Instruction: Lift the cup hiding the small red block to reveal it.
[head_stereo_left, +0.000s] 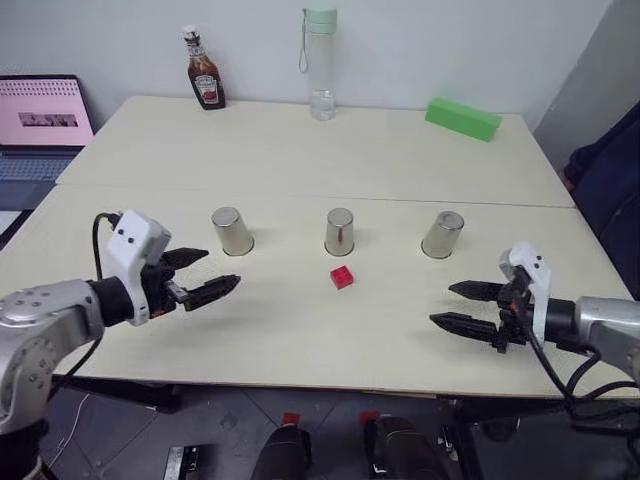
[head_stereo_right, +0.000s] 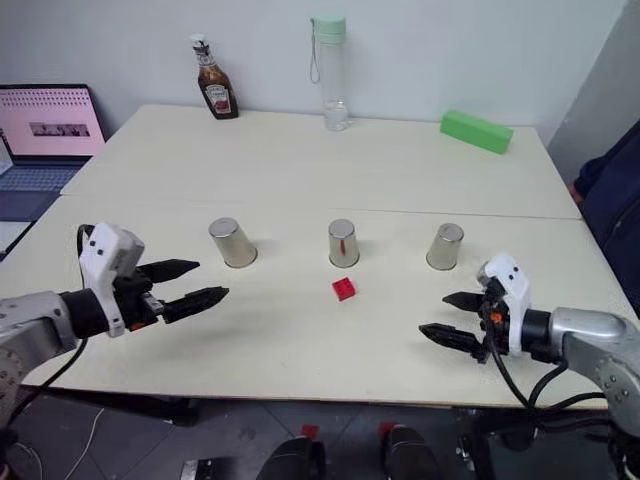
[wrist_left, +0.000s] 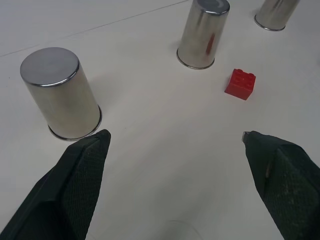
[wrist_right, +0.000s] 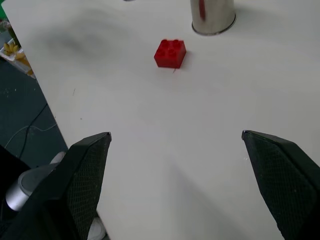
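Three shiny silver cups stand upside down in a row across the table: the left (head_stereo_left: 232, 231), the middle (head_stereo_left: 340, 232) and the right (head_stereo_left: 442, 234). The small red block (head_stereo_left: 342, 277) lies uncovered on the tabletop, just in front of the middle cup and apart from it; no cup covers it. My left gripper (head_stereo_left: 222, 268) hovers open in front of the left cup, holding nothing. My right gripper (head_stereo_left: 441, 304) is open and hangs nearer the front edge than the right cup. The left wrist view shows the block (wrist_left: 240, 83) beside the middle cup (wrist_left: 204, 32).
Along the back edge stand a ketchup bottle (head_stereo_left: 205, 70), a clear water bottle (head_stereo_left: 321, 65) and a long green block (head_stereo_left: 462, 118). A laptop (head_stereo_left: 40, 125) sits beyond the table's left end. Dark blue cloth (head_stereo_left: 610, 180) shows at the right edge.
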